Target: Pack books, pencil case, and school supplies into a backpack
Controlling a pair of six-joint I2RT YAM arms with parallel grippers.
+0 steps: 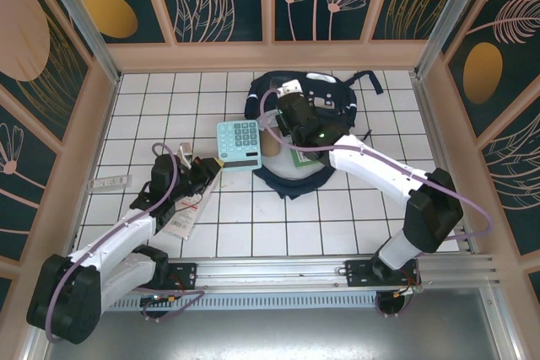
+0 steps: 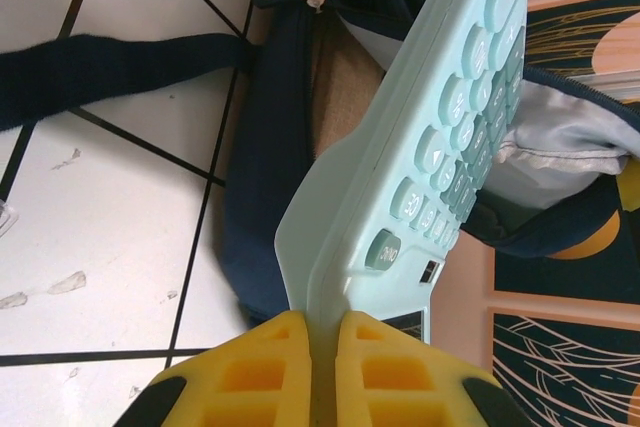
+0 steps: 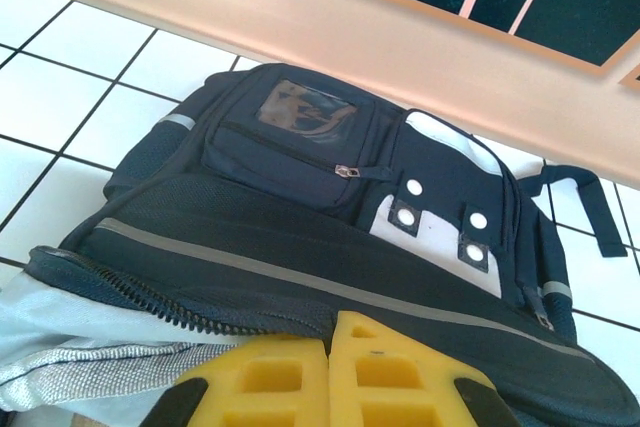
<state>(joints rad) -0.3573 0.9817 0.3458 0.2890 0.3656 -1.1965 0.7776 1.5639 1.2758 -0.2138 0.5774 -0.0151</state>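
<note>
Your left gripper (image 2: pixel 322 332) clamps the calculator (image 2: pixel 440 147) beside the backpack (image 3: pixel 300 237) — right gripper (image 3: pixel 330 332) pinching its flap open — next, slide the calculator inside.

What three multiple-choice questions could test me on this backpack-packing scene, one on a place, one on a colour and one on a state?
1. Where is the pale teal plastic calculator?
A) pinched in the left tool
B) lying inside the bag
C) under the right arm

2. What colour are the left tool's fingers?
A) red
B) yellow
C) white

3. The main zip of the navy blue fabric backpack is:
A) shut
B) missing
C) open

Answers:
1 A, the calculator's edge sits between the closed fingers.
2 B, the left wrist view shows them yellow.
3 C, pale grey lining shows under the parted zip.
</note>
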